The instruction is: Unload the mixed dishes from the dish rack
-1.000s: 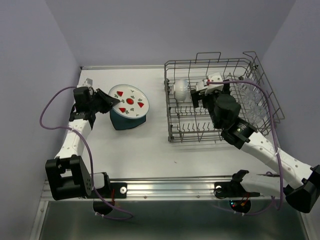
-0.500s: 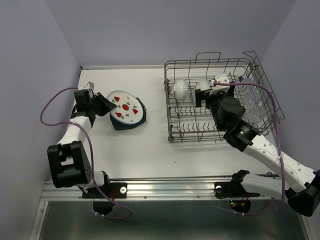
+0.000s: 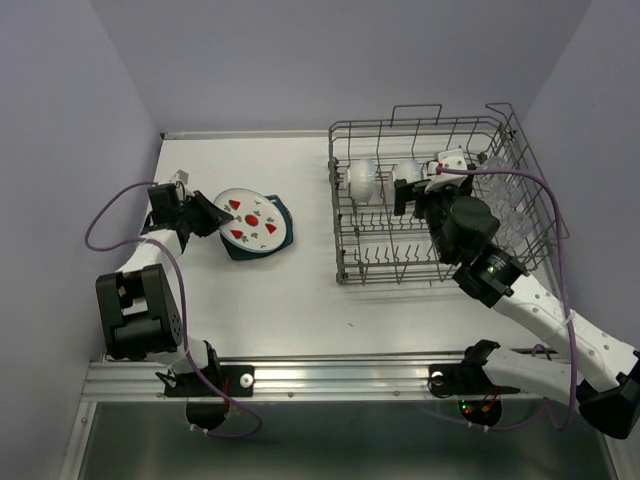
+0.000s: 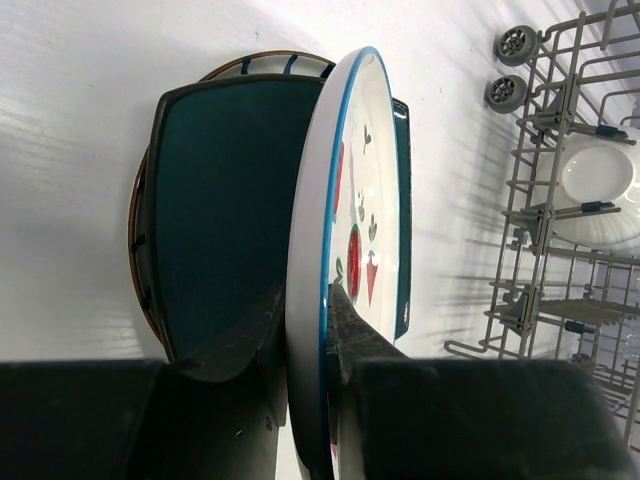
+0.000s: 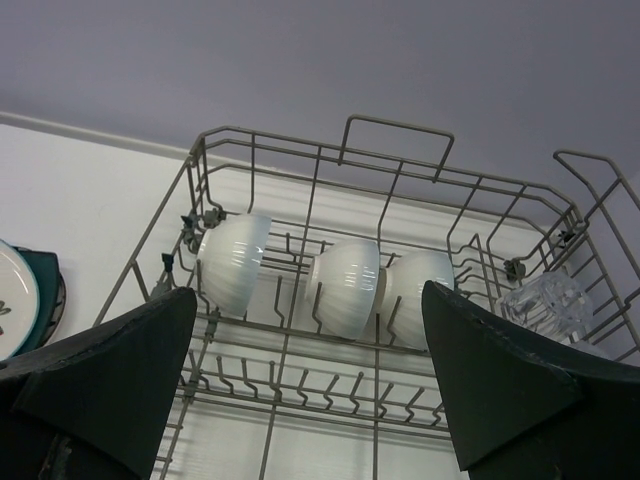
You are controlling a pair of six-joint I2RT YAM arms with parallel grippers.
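My left gripper [image 3: 205, 216] [image 4: 305, 310] is shut on the rim of the round white strawberry plate [image 3: 251, 219] [image 4: 366, 170]. The plate is tilted just over the dark teal plate [image 3: 270, 246] [image 4: 225, 200], left of the dish rack [image 3: 343, 262]. My right gripper [image 3: 418, 187] [image 5: 308, 295] hangs open above the rack's back row, holding nothing. Three small white bowls [image 5: 232, 258] [image 5: 348, 283] [image 5: 425, 292] lean on the tines beyond its fingers. A clear glass tumbler [image 5: 545, 300] sits at the rack's right side.
A brown-rimmed round dish [image 4: 138, 225] lies under the teal plate. The rack's taller wire side [image 3: 515, 190] holds clear glasses. Purple walls close in the table at the back and both sides. Purple cables loop from both arms.
The left gripper has brought the strawberry plate down and toward the teal plate, flatter than before. The right gripper has shifted slightly back and right over the bowls.
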